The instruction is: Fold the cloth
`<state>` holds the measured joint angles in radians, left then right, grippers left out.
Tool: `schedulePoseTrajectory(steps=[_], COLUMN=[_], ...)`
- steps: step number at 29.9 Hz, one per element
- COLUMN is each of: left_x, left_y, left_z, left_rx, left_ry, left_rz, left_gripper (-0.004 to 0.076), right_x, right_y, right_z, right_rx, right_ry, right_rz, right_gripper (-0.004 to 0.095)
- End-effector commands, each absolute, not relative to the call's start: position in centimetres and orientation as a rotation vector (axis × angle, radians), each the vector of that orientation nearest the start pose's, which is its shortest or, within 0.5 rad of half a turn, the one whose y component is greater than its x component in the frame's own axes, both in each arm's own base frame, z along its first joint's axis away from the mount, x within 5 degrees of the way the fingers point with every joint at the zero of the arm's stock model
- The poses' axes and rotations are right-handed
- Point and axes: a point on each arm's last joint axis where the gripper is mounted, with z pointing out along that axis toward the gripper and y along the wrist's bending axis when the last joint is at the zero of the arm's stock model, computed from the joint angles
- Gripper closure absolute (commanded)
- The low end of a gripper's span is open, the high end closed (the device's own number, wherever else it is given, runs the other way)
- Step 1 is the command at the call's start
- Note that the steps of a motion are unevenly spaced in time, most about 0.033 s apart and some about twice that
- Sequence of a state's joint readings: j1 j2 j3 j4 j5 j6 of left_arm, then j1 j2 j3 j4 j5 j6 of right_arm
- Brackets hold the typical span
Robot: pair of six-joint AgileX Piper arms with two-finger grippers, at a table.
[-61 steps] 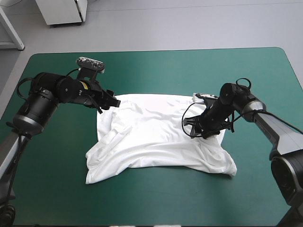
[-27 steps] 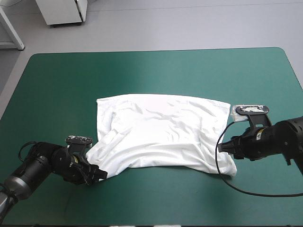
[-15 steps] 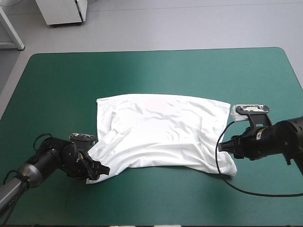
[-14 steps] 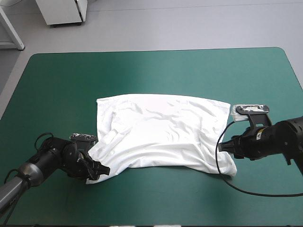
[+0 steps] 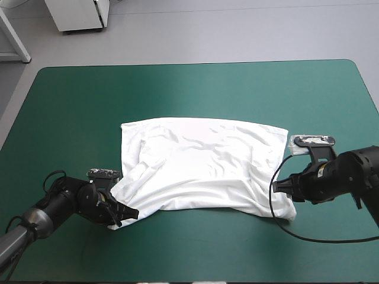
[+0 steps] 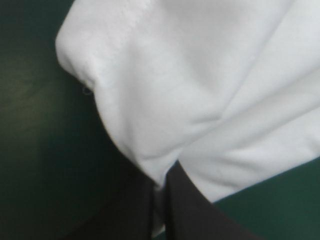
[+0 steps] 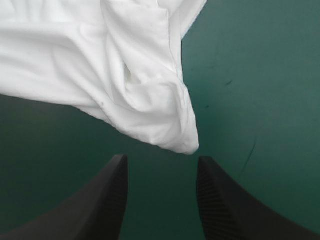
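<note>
White T-shirt (image 5: 201,165) flat, long axis across the table (image 5: 189,89); left claw (image 5: 129,213) tight on its corner, right claw (image 7: 161,159) spread.

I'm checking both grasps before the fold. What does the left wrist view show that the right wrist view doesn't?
Only the left wrist view shows the left pincer shut on a corner of the T-shirt. Only the right wrist view shows the right pincer open, with another corner of the T-shirt lying just ahead of it, not grasped. Both views show the white T-shirt resting on the teal-green cover.
</note>
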<state>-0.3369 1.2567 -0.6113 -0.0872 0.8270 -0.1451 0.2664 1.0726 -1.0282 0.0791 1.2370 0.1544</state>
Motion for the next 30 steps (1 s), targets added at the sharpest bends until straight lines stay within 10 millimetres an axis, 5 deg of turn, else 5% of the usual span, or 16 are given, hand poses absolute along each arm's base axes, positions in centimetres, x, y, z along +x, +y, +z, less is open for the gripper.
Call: schedulePoseTrajectory(steps=[1, 13, 24, 30], left_x=[17.1, 17.2, 17.4, 17.4], left_y=[-6.7, -6.8, -6.9, -7.1], left_z=[18.8, 18.8, 18.9, 18.9], left_rx=[0.192, 0.189, 0.181, 0.161], left_ry=[3.027, 3.014, 2.991, 2.989], left_rz=[-0.157, -0.175, -0.188, -0.213], left_gripper=[0.0731, 0.0731, 0.0733, 0.0733], right_x=[18.0, 21.3, 21.1, 20.4], right_y=[5.6, 6.6, 6.4, 6.8], right_z=[32.2, 26.5, 22.6, 20.2], right_rx=[-0.138, -0.182, -0.166, -0.100], right_ry=[2.789, 2.945, 2.983, 3.030], right_rz=[0.216, 0.180, 0.162, 0.235], right_gripper=[0.0462, 0.0406, 0.0435, 0.0541])
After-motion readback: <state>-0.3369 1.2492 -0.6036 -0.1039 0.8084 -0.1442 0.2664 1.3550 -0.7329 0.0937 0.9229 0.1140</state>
